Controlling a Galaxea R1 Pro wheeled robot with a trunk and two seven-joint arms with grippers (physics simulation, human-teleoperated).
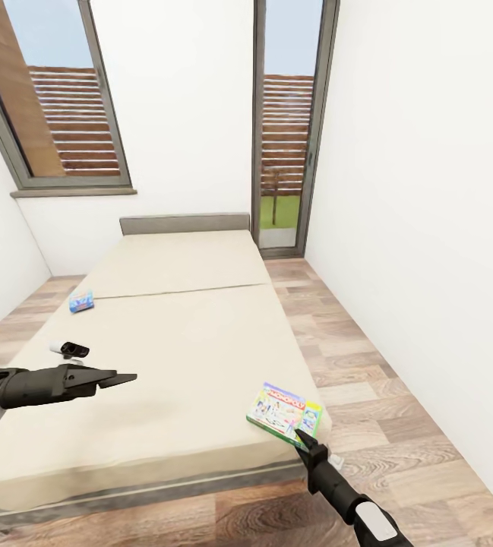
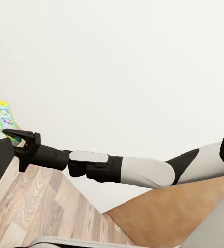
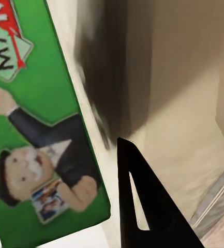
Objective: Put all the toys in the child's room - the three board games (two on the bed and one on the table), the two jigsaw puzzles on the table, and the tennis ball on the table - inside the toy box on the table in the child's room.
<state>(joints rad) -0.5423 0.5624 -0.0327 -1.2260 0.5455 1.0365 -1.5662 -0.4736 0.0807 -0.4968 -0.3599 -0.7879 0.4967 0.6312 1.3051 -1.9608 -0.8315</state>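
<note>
reaching for the green-and-white board game (image 1: 285,411) at the bed's (image 1: 178,334) near right corner, with the bed games apparently not yet collected.
both games lie on the beige mattress: the green-and-white one by the foot edge, the small blue board game (image 1: 81,302) well apart at the far left edge; the toy box and table are out of sight, so most of the task looks unfinished. the right gripper (image 1: 304,438) stretches up from below, its fingertip touching the box's near corner; in the right wrist view one finger sits beside the box (image 3: 42,129), jaws parted, nothing clamped. the left gripper (image 1: 117,377) hovers level over the mattress, seemingly empty; its spread i cannot tell.
</note>
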